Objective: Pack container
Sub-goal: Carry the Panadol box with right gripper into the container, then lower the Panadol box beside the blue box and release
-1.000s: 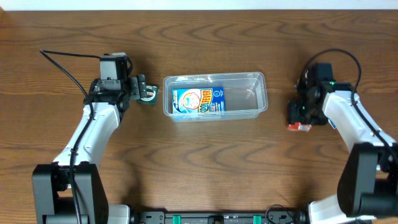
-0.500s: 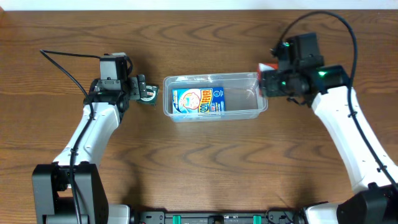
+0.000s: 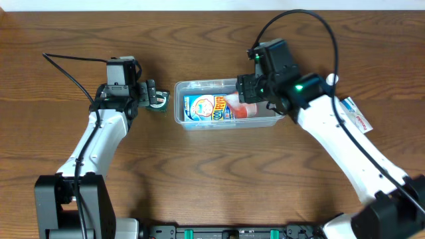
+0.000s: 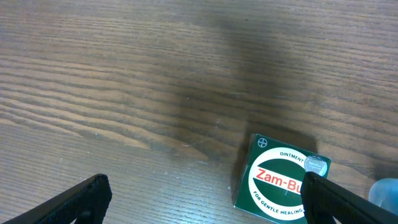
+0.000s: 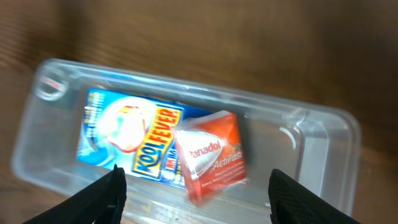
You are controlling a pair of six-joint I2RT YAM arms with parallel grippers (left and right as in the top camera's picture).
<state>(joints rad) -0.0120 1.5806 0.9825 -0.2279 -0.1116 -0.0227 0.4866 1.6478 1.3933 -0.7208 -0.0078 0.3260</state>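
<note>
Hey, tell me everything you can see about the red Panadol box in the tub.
Panadol box: a small red-orange carton, seemingly cardboard, with white Panadol ActiFast lettering. It lies tilted inside the clear container, overlapping the right end of the blue KoolFever packet. The right gripper hangs open above, fingers spread either side, apparently not touching it.

One clear container (image 3: 199, 84), two flat packets (image 3: 202, 108) (image 3: 356, 114), two small boxes (image 3: 240, 108) (image 4: 277, 180)
</note>
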